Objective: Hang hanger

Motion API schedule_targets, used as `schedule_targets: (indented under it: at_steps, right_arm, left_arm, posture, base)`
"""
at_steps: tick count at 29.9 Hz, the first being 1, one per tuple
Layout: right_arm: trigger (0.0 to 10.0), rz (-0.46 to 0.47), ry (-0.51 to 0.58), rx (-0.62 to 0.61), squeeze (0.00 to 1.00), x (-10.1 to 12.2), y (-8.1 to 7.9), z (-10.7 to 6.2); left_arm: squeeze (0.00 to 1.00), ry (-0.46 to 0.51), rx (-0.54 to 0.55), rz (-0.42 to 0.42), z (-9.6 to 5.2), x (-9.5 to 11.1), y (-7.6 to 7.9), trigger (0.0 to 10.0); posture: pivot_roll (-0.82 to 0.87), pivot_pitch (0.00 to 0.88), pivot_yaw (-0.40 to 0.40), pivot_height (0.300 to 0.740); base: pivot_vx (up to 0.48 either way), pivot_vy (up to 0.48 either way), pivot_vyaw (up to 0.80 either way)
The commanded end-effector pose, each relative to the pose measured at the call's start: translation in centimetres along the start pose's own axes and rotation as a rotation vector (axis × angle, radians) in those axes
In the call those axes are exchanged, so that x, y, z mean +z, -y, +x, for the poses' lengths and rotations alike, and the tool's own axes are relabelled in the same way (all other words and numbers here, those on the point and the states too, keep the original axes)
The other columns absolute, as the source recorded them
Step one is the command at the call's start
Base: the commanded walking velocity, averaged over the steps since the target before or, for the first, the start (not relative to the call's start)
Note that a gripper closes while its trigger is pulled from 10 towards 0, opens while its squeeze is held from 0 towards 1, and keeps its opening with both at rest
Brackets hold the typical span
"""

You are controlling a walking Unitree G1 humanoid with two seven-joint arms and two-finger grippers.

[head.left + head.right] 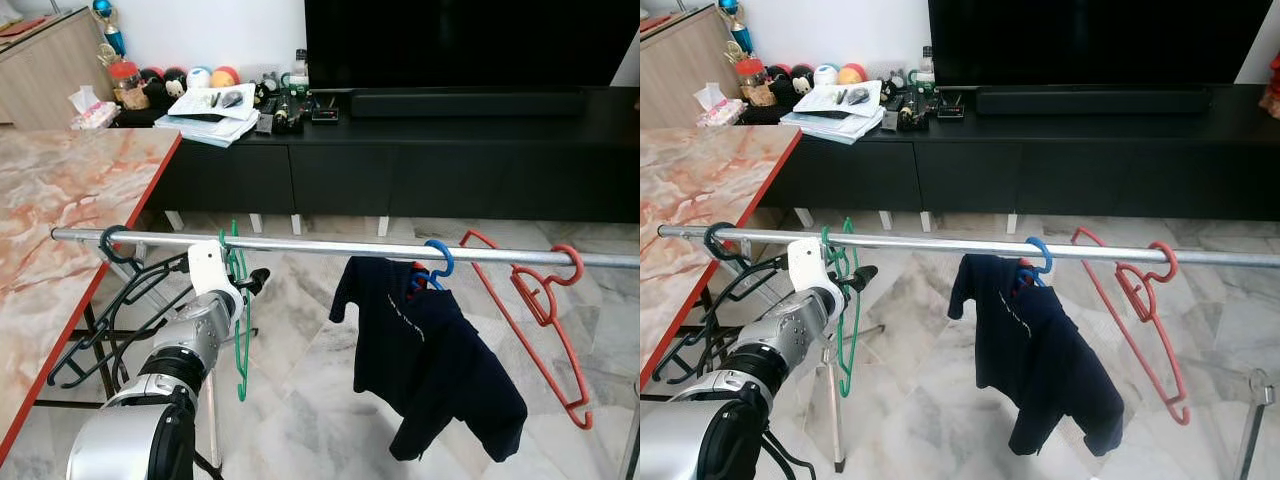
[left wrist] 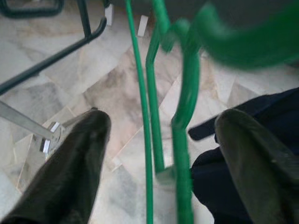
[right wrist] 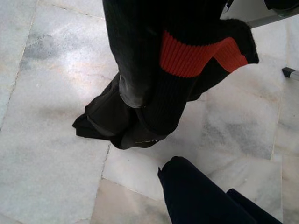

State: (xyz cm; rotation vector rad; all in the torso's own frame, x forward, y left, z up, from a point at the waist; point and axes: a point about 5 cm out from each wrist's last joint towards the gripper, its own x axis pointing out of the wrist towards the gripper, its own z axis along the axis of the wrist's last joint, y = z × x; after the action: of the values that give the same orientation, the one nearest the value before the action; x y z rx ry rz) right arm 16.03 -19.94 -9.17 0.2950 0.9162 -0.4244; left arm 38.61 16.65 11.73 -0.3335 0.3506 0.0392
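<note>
The green hanger [image 1: 240,330] hangs hooked over the rail [image 1: 330,246], so the left gripper [image 2: 159,154], fingers wide either side, appears clear to withdraw; right gripper's state cannot be told.

From the head we look forward and down across the rail [image 1: 330,247] toward the television cabinet [image 1: 1060,150]; both eyes share this scene, slightly offset. Our left wrist camera sits very close to the green hanger [image 2: 180,116], facing the floor. Our right wrist camera looks down at marble tiles [image 3: 51,140] and dark cloth [image 3: 154,88].
</note>
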Motion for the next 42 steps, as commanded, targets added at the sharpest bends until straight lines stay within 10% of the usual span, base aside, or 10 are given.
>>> schedule_targets:
  at_steps: [1,42]
  right_arm:
    - [10.0,0.0,-0.002,-0.002,0.0,-0.3,-0.1,-0.1]
    - [10.0,-0.008,0.003,0.006,0.0,0.1,-0.3,0.0]
  left_arm:
    - [0.0,0.013,0.0,-0.006,0.1,0.4,0.1,0.0]
    - [0.0,0.054,0.018,0.154,-0.5,-0.1,-1.7,0.0]
  posture:
    - [0.02,0.12,0.081,0.74]
    - [0.02,0.107,0.068,0.74]
  base:
    - [0.0,0.0,0.0]
    - [0.0,0.0,0.0]
